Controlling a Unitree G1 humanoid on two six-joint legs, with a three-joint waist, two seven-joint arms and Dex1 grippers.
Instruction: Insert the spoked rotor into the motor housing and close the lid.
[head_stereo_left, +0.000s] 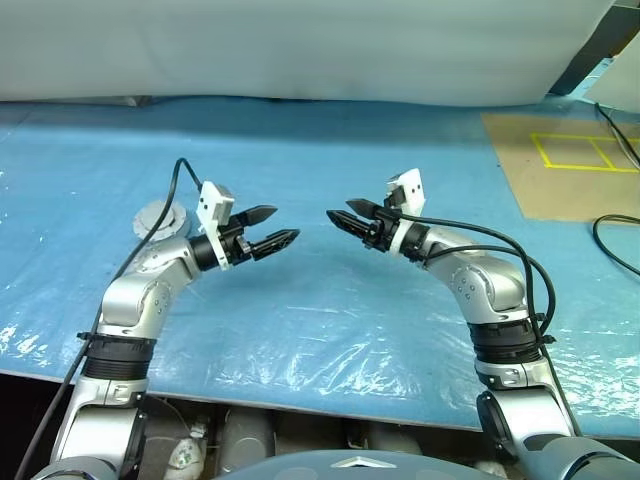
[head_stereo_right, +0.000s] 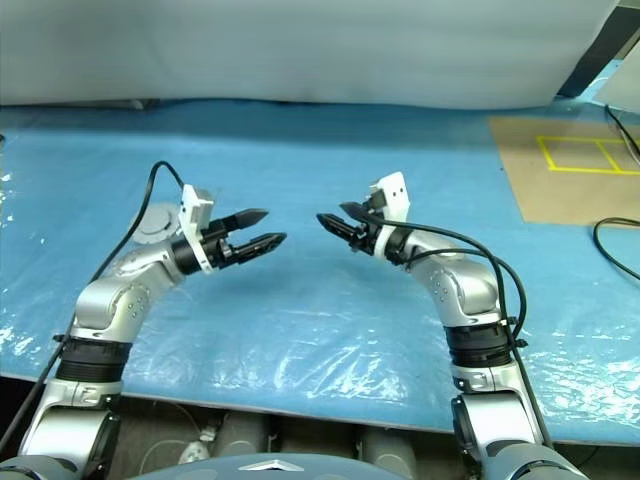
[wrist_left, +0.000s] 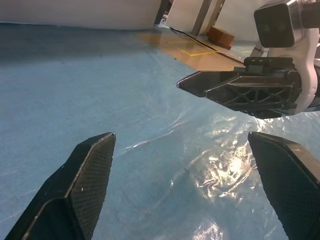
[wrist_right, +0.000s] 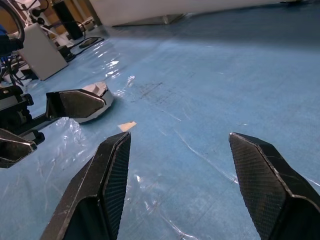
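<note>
A short round silver part, which I take for the motor housing (head_stereo_left: 158, 214), sits on the blue table behind my left arm, partly covered by the arm and its cable. It also shows as the silver housing (wrist_right: 102, 95) behind a left finger. Whether the lid lies on it I cannot tell. The spoked rotor is out of view. My left gripper (head_stereo_left: 285, 224) and right gripper (head_stereo_left: 338, 209) hover above the table's middle, tips pointing at each other a small gap apart. Both are open and empty, as the left gripper (wrist_left: 187, 175) and right gripper (wrist_right: 180, 165) show.
The blue sheet (head_stereo_left: 320, 300) on the table is wrinkled and shiny near the front edge. A brown board with yellow tape squares (head_stereo_left: 565, 165) lies at the back right, with a black cable (head_stereo_left: 612, 240) beside it. A small tape scrap (wrist_right: 126, 126) lies near the housing.
</note>
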